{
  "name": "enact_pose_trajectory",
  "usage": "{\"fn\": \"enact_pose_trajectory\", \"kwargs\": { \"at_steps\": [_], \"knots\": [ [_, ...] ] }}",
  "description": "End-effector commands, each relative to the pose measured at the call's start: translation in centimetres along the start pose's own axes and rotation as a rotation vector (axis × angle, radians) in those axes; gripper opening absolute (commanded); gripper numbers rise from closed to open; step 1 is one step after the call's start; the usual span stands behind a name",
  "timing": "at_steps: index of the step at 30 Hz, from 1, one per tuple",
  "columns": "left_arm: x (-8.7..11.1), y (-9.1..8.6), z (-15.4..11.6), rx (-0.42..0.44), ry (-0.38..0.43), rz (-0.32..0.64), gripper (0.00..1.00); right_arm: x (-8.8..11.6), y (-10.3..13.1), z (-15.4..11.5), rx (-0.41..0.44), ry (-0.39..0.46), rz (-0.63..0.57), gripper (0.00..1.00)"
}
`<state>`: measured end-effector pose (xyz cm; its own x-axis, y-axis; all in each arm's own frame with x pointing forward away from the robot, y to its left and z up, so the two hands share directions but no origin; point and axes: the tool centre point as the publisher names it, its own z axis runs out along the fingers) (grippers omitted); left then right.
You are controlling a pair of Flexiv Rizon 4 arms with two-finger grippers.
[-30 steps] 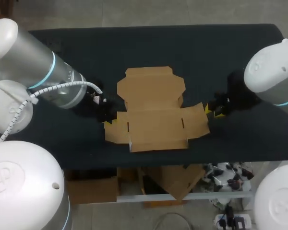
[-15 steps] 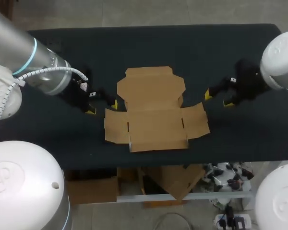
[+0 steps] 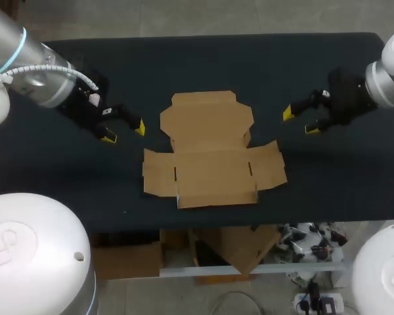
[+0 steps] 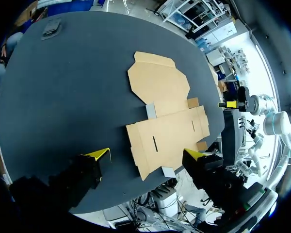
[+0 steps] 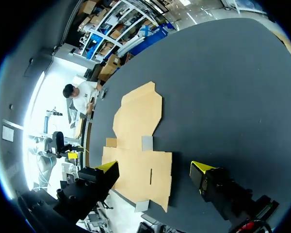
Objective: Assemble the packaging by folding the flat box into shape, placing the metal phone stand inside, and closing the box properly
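The box (image 3: 210, 154) lies flat and unfolded in the middle of the table (image 3: 184, 59), and nothing is touching it. We judge that no folding has begun. Our left gripper (image 3: 124, 133) hangs beside its left edge and our right gripper (image 3: 300, 121) beside its right. Both have their fingers spread wide and hold nothing, each facing in towards the card, which suits working the two side flaps together. The box is plain brown cardboard, matte and thin. It is die-cut into a broad base panel with two slots, short side flaps, and a far lid panel with clipped corners. The table is dark and dull. We cannot pick out the stand for sure, though a small dark thing (image 4: 52, 27) at the table's far corner may be it.
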<state>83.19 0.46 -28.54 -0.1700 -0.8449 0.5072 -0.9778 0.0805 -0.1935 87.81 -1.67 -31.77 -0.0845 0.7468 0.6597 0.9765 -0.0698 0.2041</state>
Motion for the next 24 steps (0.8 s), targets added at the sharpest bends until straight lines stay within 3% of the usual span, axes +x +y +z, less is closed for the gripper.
{"fn": "enact_pose_trajectory", "kwargs": {
  "at_steps": [1,13,24],
  "knots": [
    [0.0,-0.7,0.1,-0.039,-0.003,-0.001,1.00,-0.3,0.5,0.2,0.018,0.135,-0.002,1.00],
    [0.0,-0.7,0.1,-0.039,-0.003,-0.001,1.00,-0.3,0.5,0.2,0.018,0.135,-0.002,1.00],
    [-0.1,-3.3,0.4,-0.030,0.036,0.033,1.00,-1.7,5.1,3.7,0.041,0.175,0.106,1.00]
  ]
}}
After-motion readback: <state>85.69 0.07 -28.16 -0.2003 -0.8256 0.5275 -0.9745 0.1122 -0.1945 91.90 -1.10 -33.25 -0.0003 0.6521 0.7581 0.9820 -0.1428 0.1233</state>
